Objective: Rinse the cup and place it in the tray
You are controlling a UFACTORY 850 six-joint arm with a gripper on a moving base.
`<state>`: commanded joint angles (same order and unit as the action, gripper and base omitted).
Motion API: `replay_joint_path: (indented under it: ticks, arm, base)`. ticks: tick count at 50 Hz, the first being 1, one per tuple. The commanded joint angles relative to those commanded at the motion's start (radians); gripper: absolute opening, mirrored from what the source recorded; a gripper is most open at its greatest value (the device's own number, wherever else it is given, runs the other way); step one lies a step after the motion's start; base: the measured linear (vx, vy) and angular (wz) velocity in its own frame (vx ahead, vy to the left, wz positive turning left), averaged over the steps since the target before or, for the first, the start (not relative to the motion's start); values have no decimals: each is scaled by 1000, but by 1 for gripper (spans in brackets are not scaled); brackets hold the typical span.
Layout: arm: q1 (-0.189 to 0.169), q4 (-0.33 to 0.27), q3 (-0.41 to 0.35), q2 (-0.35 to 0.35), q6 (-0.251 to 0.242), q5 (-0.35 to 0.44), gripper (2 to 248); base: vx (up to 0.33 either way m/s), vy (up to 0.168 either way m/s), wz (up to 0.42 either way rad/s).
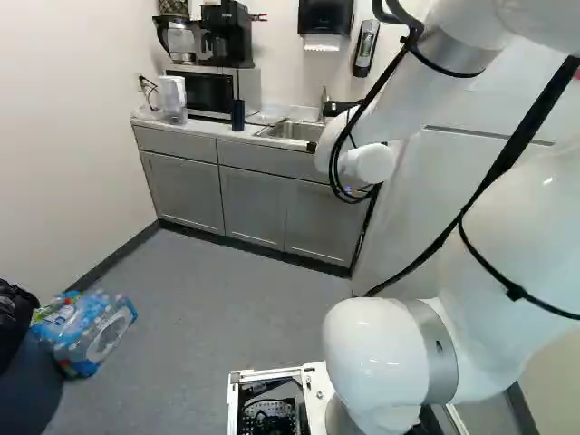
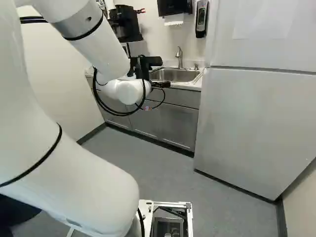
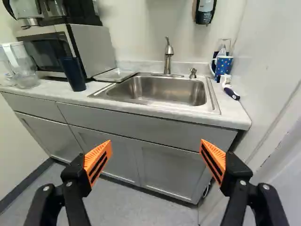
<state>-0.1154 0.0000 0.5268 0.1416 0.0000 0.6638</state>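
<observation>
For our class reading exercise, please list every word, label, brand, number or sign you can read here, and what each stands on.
No text can be read.
Wall dispenser: label too small to read.
Bottle pack: wrapper print too blurred to read.
Pale sheet on the refrigerator: no legible print.

1. Pretty sure we're looking at a kitchenette: a steel sink (image 3: 162, 89) with a faucet (image 3: 168, 56) is sitting in the far counter (image 3: 230, 110).
2. Coffee maker (image 1: 227, 38) is perching on the microwave (image 3: 93, 47), left.
3. Fridge (image 2: 247, 123) is looming right.
</observation>
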Motion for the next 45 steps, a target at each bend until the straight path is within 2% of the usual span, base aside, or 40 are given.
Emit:
replay_joint_path:
  ticks: [45]
  arm:
    - [7,0,119,-19,0,-114,247]
  base:
    - [0,0,0]
